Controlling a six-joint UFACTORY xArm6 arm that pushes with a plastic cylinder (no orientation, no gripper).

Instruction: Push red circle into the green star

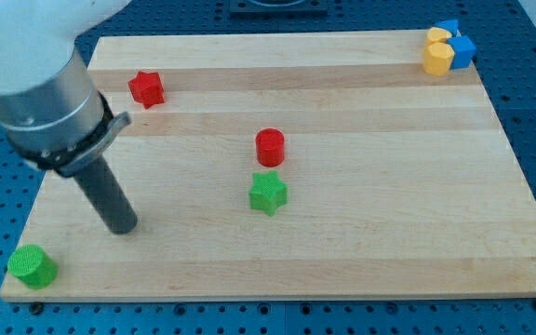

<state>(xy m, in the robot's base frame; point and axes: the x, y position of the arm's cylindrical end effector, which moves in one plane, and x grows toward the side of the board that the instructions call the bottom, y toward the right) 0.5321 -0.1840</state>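
The red circle point(270, 147) is a short red cylinder near the middle of the wooden board point(389, 205). The green star point(268, 194) lies just below it in the view, with a narrow gap between them. My tip point(122, 226) rests on the board at the view's left, well to the left of both blocks and slightly lower than the green star.
A red star point(145, 88) lies at the upper left. A green cylinder point(33, 267) sits at the bottom left corner. A yellow block point(437, 56) and blue blocks point(461, 49) are clustered at the top right corner. The arm's grey body point(40, 84) covers the upper left.
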